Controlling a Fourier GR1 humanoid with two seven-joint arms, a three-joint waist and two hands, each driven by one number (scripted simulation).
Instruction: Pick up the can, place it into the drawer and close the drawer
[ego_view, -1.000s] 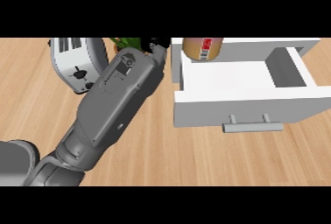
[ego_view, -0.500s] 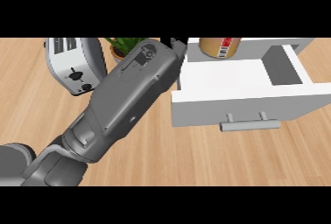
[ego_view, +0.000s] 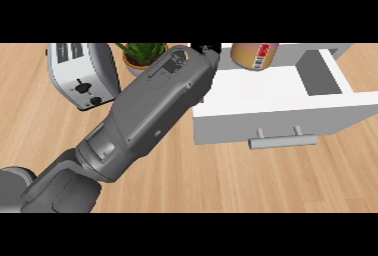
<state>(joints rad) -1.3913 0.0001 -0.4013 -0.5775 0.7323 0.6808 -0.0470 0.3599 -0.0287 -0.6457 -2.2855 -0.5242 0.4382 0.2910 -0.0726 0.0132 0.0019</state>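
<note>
Hovering over the open drawer, the can sits beside the left robot hand; grip state cannot tell, mostly hidden.

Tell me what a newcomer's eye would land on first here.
A big grey forearm cuts diagonally from the lower left up toward the top middle. At its far end a can shows over the open white drawer at right. A toaster and a potted plant stand at upper left.
</note>
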